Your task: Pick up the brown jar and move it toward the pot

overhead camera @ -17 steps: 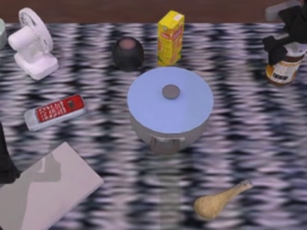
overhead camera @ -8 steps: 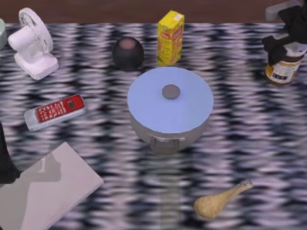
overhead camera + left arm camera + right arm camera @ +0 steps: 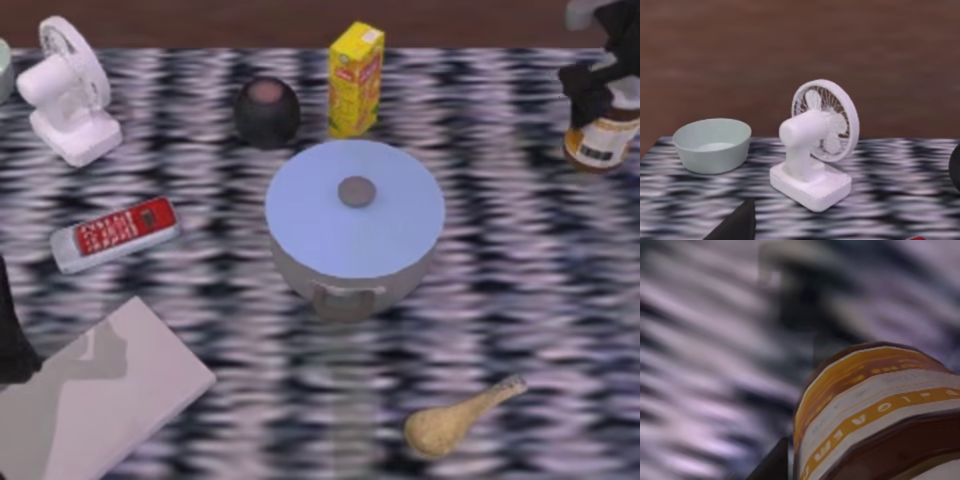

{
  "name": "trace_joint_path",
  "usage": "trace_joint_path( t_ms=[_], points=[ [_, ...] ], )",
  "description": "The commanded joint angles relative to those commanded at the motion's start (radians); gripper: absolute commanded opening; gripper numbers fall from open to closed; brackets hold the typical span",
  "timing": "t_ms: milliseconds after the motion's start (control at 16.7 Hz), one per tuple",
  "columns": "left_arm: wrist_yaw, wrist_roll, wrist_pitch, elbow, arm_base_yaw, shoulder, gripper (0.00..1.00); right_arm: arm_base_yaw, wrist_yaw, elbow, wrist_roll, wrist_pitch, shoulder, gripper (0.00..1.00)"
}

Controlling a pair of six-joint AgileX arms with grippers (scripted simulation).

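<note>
From above, the striped table (image 3: 520, 300) fills my view, and the biggest thing on it is the pot (image 3: 354, 226) at the centre, its pale blue lid on and a grey knob in the middle. At about 8 o'clock from the pot, in the near left corner, lies a flat pale box (image 3: 95, 395). My left arm is parked at the left edge beside that box, and I cannot tell how its claw stands. At 10 o'clock, far left, the white fan (image 3: 68, 92) stands upright; the left wrist view shows it near a pale green bowl (image 3: 712, 145). The yellow carton (image 3: 356, 79) stands at 12 o'clock behind the pot, with the dark round vessel (image 3: 267, 111) at 11 o'clock, near the carton. A red-and-white handset (image 3: 115, 233) lies at 9 o'clock, and a tan gourd-shaped thing (image 3: 460, 417) lies at 5 o'clock. At 2 o'clock, by the far right edge and well apart from the pot, is the jar (image 3: 602, 140). My right gripper (image 3: 600, 85) is clenched on its lid end, label showing below. The right wrist view shows the jar (image 3: 875, 410) up close.
</note>
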Motion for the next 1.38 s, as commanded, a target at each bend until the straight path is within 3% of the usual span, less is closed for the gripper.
trace_joint_path(
  t_ms=[420, 900, 1140, 1380],
  points=[
    [0.0, 0.0, 0.0, 0.0, 0.0, 0.0, 1.0, 0.013, -0.003, -0.401, 0.001, 0.029, -0.367, 0.0],
    [0.0, 0.0, 0.0, 0.0, 0.0, 0.0, 1.0, 0.016, -0.001, -0.459, 0.019, 0.036, -0.416, 0.0],
    [0.0, 0.0, 0.0, 0.0, 0.0, 0.0, 1.0, 0.079, 0.028, -0.535, 0.168, 0.091, -0.434, 0.0],
    [0.0, 0.0, 0.0, 0.0, 0.0, 0.0, 1.0, 0.177, 0.072, -0.649, 0.423, 0.182, -0.469, 0.0]
  ],
)
